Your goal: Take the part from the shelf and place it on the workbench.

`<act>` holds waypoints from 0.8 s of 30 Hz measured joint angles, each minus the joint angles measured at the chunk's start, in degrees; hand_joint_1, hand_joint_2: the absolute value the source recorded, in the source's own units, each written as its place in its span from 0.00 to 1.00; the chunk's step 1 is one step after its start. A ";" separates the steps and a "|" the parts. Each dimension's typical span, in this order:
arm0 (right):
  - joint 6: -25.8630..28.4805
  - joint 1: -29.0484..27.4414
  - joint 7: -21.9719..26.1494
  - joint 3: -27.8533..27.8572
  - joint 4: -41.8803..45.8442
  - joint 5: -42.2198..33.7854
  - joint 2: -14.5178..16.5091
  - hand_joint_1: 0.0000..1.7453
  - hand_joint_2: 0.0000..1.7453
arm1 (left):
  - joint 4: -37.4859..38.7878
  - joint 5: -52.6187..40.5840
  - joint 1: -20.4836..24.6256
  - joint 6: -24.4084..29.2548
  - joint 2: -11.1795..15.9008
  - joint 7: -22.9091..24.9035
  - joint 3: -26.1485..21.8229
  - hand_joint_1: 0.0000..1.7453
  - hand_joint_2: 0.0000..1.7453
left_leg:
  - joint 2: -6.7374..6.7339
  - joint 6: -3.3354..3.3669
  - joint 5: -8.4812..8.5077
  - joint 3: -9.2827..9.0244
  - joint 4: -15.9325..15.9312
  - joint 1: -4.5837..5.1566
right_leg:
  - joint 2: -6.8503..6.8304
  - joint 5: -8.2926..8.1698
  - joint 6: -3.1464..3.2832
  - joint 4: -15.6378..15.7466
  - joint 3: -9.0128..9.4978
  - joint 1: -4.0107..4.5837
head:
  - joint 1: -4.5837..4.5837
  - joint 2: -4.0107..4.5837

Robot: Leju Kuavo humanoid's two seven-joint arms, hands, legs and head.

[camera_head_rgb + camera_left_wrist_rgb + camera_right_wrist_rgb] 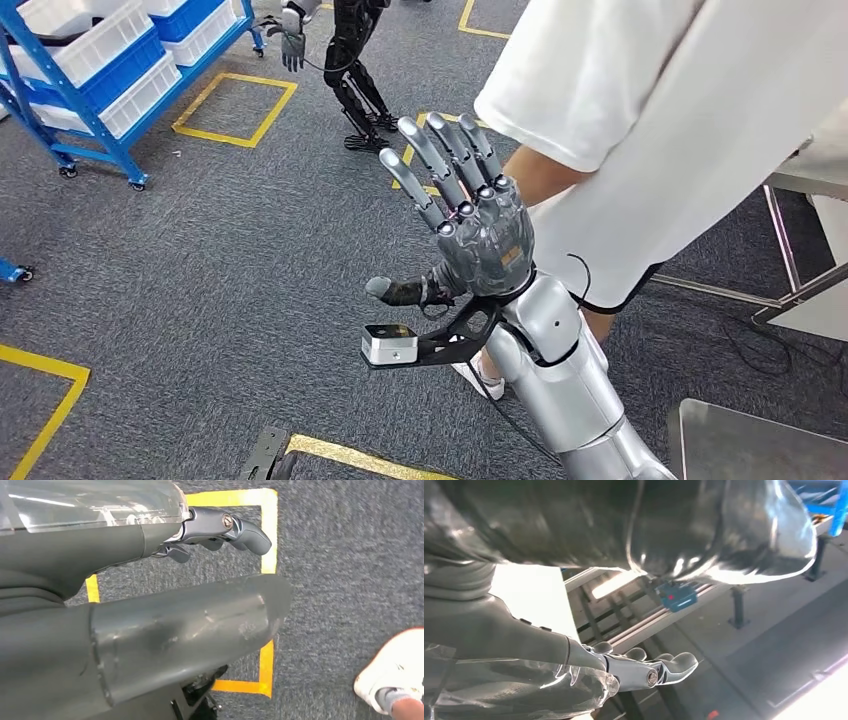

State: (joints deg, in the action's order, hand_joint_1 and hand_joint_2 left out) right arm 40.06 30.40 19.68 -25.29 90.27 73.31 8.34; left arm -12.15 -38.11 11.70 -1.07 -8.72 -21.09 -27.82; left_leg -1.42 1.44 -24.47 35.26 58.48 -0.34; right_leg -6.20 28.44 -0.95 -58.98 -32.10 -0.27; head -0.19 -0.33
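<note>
Your right hand (pixel 478 232) is raised, fingers spread and empty — a person's white shirt (pixel 660 110) just beyond it. Left hand (pixel 220 530) is open too.

No text, label, brand or number can be read in any view. The yellow floor tape (pixel 233 108) beyond the raised right hand (pixel 470 215) forms plain outlines without lettering. A blue box (pixel 678 595) past that hand's fingers (pixel 674 663) carries a small red mark too blurred to read.
</note>
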 joint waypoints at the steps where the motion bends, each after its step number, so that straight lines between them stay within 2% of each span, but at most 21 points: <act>1: 0.01 0.10 -0.07 0.00 0.07 0.00 -0.03 0.00 0.00 | 0.00 -0.06 0.06 0.01 0.00 -0.01 0.01 0.00 0.00 | 0.56 0.35 0.12 -0.09 -0.14 -0.06 | 1.27 1.12 -0.21 -1.61 -0.60 -0.20 | -0.01 0.00; 3: 0.01 0.14 -0.23 0.00 0.16 0.00 -0.23 0.00 0.00 | 0.00 -0.15 0.28 0.04 0.00 -0.01 0.01 0.00 0.00 | 1.80 0.80 0.22 -0.13 -0.23 -0.05 | 4.57 4.60 -0.35 -8.29 -3.69 -0.41 | 0.01 0.00; 4: 0.01 0.06 -0.33 0.00 0.19 0.00 -0.39 0.00 0.00 | 0.00 -0.18 0.36 0.05 -0.01 -0.01 0.01 0.00 0.00 | 2.51 0.94 0.22 -0.12 -0.20 0.04 | 5.48 6.12 -0.31 -12.22 -5.77 -0.41 | 0.02 0.00; 5: 0.00 -0.06 -0.40 0.00 0.19 0.00 -0.55 0.00 0.00 | 0.00 -0.20 0.38 0.06 -0.01 0.00 0.00 0.00 0.00 | 3.29 1.01 0.20 -0.15 -0.18 0.14 | 5.88 6.77 -0.23 -15.06 -7.44 -0.39 | 0.02 0.00; 6: 0.00 -0.17 -0.44 0.00 0.19 0.00 -0.67 0.00 0.00 | 0.00 -0.23 0.36 0.06 -0.01 -0.01 0.00 0.00 0.00 | 4.09 1.05 0.18 -0.20 -0.14 0.24 | 6.07 6.26 -0.08 -15.97 -8.28 -0.36 | 0.01 0.00; 7: 0.00 -0.22 -0.46 0.00 0.21 0.00 -0.73 0.00 0.00 | 0.00 -0.23 0.34 0.07 -0.01 -0.01 0.00 0.00 0.00 | 4.92 1.07 0.16 -0.30 -0.11 0.31 | 6.29 4.52 0.19 -14.39 -7.94 -0.31 | 0.01 0.00; 8: 0.00 -0.23 -0.47 0.00 0.26 0.00 -0.76 0.00 0.00 | 0.00 -0.23 0.33 0.07 -0.02 -0.02 -0.01 0.00 0.00 | 5.72 1.07 0.12 -0.43 -0.10 0.34 | 6.90 2.06 0.53 -11.06 -6.75 -0.20 | 0.01 0.00; 10: 0.00 -0.20 -0.48 0.00 0.39 0.00 -0.79 0.00 0.00 | 0.00 -0.24 0.39 0.08 -0.21 -0.02 -0.01 0.00 0.00 | 7.18 0.90 0.07 -0.36 -0.01 0.21 | 10.10 -1.94 1.32 -3.56 -3.85 -0.13 | 0.00 0.00; 11: 0.00 -0.20 -0.48 0.00 0.45 0.00 -0.83 0.00 0.00 | 0.00 -0.25 0.45 0.08 -0.31 -0.03 -0.01 0.00 0.00 | 7.80 0.69 0.11 -0.12 0.05 0.03 | 11.40 -2.71 1.51 -1.33 -3.05 -0.07 | 0.03 0.00; 12: 0.00 -0.18 -0.49 0.00 0.49 0.01 -0.86 0.00 0.00 | 0.00 -0.25 0.48 0.08 -0.38 -0.03 -0.01 0.00 0.00 | 8.46 0.38 0.19 0.18 0.03 -0.21 | 12.18 -2.78 1.63 -0.27 -2.71 -0.04 | 0.07 0.00; 14: 0.00 -0.13 -0.49 0.00 0.61 0.02 -0.91 0.00 0.00 | 0.00 -0.25 0.37 0.09 -0.37 -0.03 -0.01 0.00 0.00 | 9.79 -0.40 0.40 0.48 -0.20 -0.49 | 11.09 -2.79 1.73 0.63 -2.25 -0.09 | 0.14 0.00; 15: -0.01 -0.09 -0.49 0.00 0.66 0.05 -0.91 0.00 0.00 | 0.00 -0.27 0.26 0.09 -0.35 -0.03 -0.01 0.00 0.00 | 9.34 -0.71 0.18 0.59 0.02 -0.37 | 10.29 -2.94 1.86 1.24 -1.78 -0.22 | 0.15 0.00; 16: -0.01 -0.04 -0.49 0.00 0.73 0.07 -0.91 0.00 0.00 | 0.00 -0.29 0.24 0.10 -0.33 -0.04 -0.01 0.00 0.00 | 8.07 -0.98 -0.56 1.07 1.14 -0.19 | 9.36 -3.10 2.05 1.88 -1.25 -0.35 | 0.11 0.00; 18: -0.01 0.00 -0.50 0.00 0.81 0.11 -0.95 0.00 0.00 | 0.00 -0.37 0.44 0.11 -0.31 -0.08 -0.01 0.00 0.00 | 4.23 -1.37 -3.56 3.63 6.70 -0.01 | 7.34 -3.14 2.35 2.57 -0.53 -0.25 | 0.06 0.00; 19: 0.00 -0.04 -0.50 0.00 0.85 0.11 -0.97 0.00 0.00 | 0.00 -0.38 0.55 0.13 -0.31 -0.10 -0.01 0.00 0.00 | 3.02 -1.60 -5.19 5.44 10.41 -0.16 | 6.35 -3.02 2.47 2.55 -0.44 -0.14 | 0.03 0.00; 20: 0.00 -0.12 -0.50 0.00 0.85 0.11 -0.98 0.00 0.00 | 0.00 -0.40 0.56 0.16 -0.31 -0.10 -0.01 0.00 0.00 | 2.38 -1.81 -6.18 6.91 13.35 -0.34 | 5.42 -2.87 2.47 2.47 -0.42 -0.07 | 0.03 0.00; 21: 0.00 -0.20 -0.50 0.00 0.85 0.11 -0.99 0.00 0.00 | 0.00 -0.40 0.51 0.19 -0.31 -0.11 -0.01 0.00 0.00 | 2.03 -2.03 -6.28 7.58 14.69 -0.55 | 4.56 -2.71 2.42 2.34 -0.42 -0.05 | 0.03 0.00; 22: 0.00 -0.24 -0.50 0.00 0.85 0.11 -0.99 0.00 0.00 | 0.00 -0.40 0.43 0.25 -0.30 -0.11 -0.01 0.00 0.00 | 1.75 -2.24 -5.29 7.05 13.71 -0.75 | 3.77 -2.53 2.32 2.17 -0.42 -0.09 | 0.02 0.00; 24: 0.00 -0.23 -0.51 0.00 0.85 0.11 -0.99 0.00 0.00 | 0.00 -0.40 0.40 0.44 -0.26 -0.11 -0.01 0.00 0.00 | 0.32 -2.49 -1.96 3.28 6.59 -0.99 | 2.39 -1.99 1.91 1.62 -0.34 -0.16 | 0.01 0.00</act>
State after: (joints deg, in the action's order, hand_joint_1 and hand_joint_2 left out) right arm 40.06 30.17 19.17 -25.29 91.12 73.42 7.34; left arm -12.15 -38.51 12.10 -0.63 -8.98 -21.20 -27.82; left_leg -1.10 -1.05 -26.43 38.54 65.07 -1.33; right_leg -3.82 26.45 0.96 -57.35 -32.44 -0.43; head -0.17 -0.33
